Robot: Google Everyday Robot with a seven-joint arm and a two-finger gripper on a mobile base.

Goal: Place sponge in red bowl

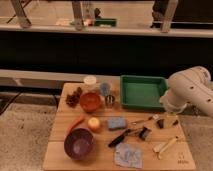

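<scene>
Wooden desk, logged from my remote station. Sponge: blue-grey block, flat at mid-desk, just right of a round yellow item. Red bowl: upright, behind and left of the sponge, not touching it. Purple bowl: front left. Green tray: back right. White arm: right edge. Jaws: apart, holding nothing, near the tray's front right corner, well apart from the sponge.
</scene>
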